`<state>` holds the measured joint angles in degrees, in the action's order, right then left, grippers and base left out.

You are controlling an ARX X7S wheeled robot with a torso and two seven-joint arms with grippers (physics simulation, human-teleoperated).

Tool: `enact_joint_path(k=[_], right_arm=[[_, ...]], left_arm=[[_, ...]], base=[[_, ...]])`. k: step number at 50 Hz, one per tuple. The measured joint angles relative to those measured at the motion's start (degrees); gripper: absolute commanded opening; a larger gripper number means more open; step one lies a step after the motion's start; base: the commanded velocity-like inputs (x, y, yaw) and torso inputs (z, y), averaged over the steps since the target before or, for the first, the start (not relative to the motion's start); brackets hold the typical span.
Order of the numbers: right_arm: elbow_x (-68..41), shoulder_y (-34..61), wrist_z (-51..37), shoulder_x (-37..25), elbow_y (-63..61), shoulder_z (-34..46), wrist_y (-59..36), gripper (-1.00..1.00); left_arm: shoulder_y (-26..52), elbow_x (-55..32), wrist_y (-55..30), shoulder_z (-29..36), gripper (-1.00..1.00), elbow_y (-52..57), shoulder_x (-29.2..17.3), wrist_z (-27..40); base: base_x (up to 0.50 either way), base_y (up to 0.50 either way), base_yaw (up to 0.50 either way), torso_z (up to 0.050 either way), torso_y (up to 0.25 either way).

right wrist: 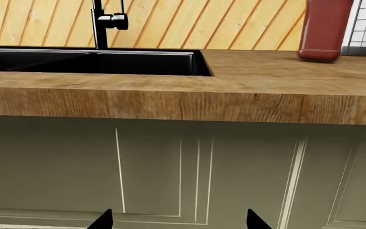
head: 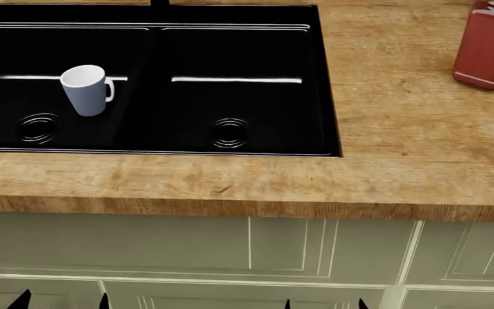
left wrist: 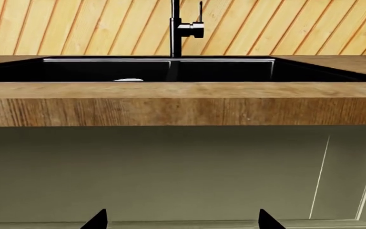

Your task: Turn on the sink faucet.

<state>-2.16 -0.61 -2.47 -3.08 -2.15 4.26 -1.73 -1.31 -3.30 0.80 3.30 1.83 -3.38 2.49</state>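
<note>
Both pincers, left and right, hang spread wide and empty before the cabinet doors. Faucet stands well beyond and above them, behind the sink, untouched. Task not begun; whole reach remains.

Sink faucet: glossy black, upright post behind basin divider, side valve, thin lever vertical.

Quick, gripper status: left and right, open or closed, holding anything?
Left gripper: open, jaws spread wide, holding nothing, low in front of the cabinet.
Right gripper: open, jaws apart, empty.
</note>
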Motion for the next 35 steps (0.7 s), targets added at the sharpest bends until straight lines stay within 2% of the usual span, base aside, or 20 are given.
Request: enact_joint_path(k=[16,24,35], right_arm=[[-1.7,-1.0,-1.4,-2.4,-7.9,0.6,-4.8,1.0],[-3.0,-1.1,-2.0,-4.3,-15.2,-0.1,-10.3,1.0],[-3.3,2.2,-2.9,-7.6,-26.3,-0.2,-23.0,1.0]], left_arm=[[-2.3,-3.8,-5.2,0.3,1.0,10.9,-3.3,0.2],[-1.7,-5.5,-13.8,-0.3,1.0,21.4,-6.0,1.2],[2.8,-7.8,-26.3,-2.1,1.0,33.0,-9.7,2.6]], base=[[0.0,0.0,0.0,0.05,0.057],[0.0,0.0,0.0,0.05,0.063],[0.0,0.0,0.0,0.05,0.066]])
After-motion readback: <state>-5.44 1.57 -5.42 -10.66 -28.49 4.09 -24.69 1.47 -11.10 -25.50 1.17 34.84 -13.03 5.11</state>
